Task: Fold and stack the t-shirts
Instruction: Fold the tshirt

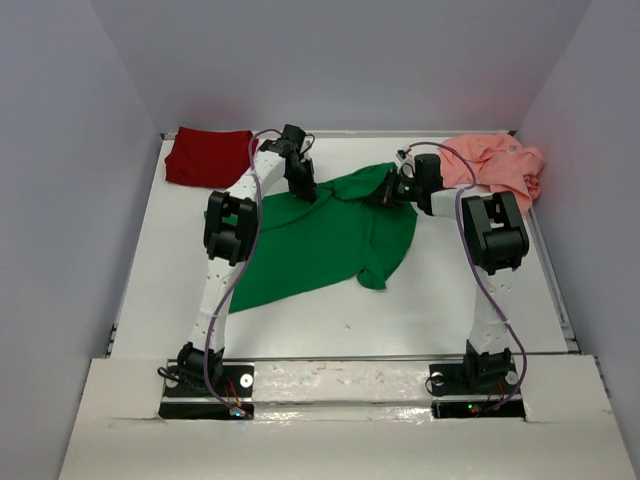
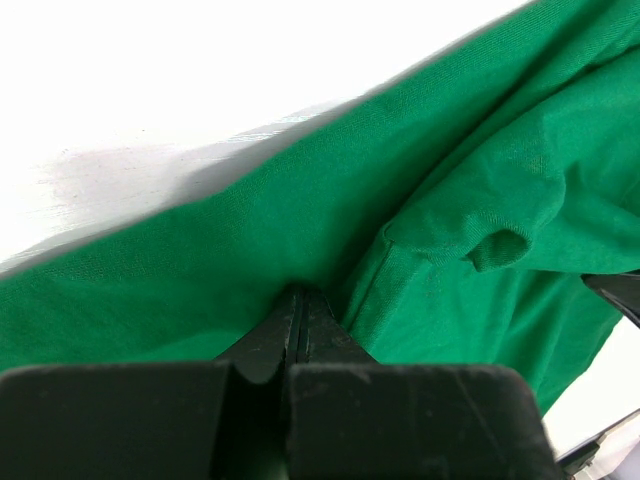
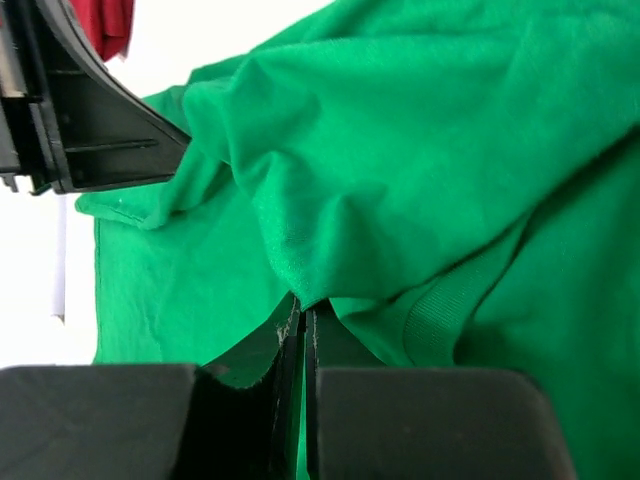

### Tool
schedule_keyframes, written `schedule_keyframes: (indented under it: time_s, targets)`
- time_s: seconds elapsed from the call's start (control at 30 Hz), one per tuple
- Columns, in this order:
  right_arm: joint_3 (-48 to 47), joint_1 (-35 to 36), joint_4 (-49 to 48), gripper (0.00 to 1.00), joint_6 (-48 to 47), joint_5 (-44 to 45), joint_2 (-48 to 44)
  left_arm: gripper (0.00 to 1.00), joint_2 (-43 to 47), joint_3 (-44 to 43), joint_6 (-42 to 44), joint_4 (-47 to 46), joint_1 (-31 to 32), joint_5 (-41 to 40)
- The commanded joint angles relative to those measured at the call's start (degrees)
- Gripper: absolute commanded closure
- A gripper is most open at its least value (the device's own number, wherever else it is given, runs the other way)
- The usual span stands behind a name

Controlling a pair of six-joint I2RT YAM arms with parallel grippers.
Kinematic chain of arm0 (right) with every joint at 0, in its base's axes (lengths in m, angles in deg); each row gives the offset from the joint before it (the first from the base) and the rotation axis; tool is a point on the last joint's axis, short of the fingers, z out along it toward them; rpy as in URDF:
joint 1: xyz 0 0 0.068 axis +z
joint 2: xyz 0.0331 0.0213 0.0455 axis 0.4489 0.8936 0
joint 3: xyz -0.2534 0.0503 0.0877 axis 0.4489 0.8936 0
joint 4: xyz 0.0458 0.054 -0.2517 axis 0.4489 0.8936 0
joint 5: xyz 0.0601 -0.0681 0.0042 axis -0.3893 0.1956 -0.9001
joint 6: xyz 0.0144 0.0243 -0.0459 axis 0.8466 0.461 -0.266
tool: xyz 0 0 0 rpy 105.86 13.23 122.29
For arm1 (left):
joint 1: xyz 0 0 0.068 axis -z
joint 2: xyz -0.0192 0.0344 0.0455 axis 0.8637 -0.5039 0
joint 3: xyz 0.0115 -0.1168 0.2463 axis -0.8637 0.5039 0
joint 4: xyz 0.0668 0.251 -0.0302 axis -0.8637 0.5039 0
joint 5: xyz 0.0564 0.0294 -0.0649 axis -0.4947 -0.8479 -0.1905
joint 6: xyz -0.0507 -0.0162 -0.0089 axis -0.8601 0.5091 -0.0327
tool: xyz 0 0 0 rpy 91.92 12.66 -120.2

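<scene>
The bright green t-shirt (image 1: pixel 320 245) lies spread and rumpled in the middle of the table. My left gripper (image 1: pixel 303 188) is shut near the middle of its far edge; in the left wrist view the cloth (image 2: pixel 420 200) bunches at the closed jaws (image 2: pixel 297 300). My right gripper (image 1: pixel 388 196) is shut on its far right edge; in the right wrist view the cloth (image 3: pixel 420 150) folds over the closed jaws (image 3: pixel 303 305). The dark red t-shirt (image 1: pixel 207 155) lies folded at the far left corner. The salmon pink t-shirt (image 1: pixel 495 165) lies crumpled at the far right corner.
The white table (image 1: pixel 400 320) is walled by grey panels at the back and sides. The left gripper's black body (image 3: pixel 80 120) shows at the upper left of the right wrist view, with a bit of red cloth (image 3: pixel 105 25) behind it.
</scene>
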Motion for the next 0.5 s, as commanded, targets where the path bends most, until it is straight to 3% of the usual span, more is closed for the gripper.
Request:
schedule_keyframes:
  time_s: [0.0,0.23,0.47]
  targets:
    - [-3.1,0.4,4.0,1.0,1.1,0.1,0.9,1.0,-3.2,0.8,2.0,4.2,-0.5,-3.2]
    - [-9.9,-0.1,16.8,1.0,5.8,-2.2,0.1,1.0,-3.2,1.1,2.0,4.0,-0.5,-3.4]
    - [-22.5,-4.9,30.5,1.0,15.4,-15.1,4.0,1.0,-3.0,1.1,2.0,4.0,-0.5,-3.4]
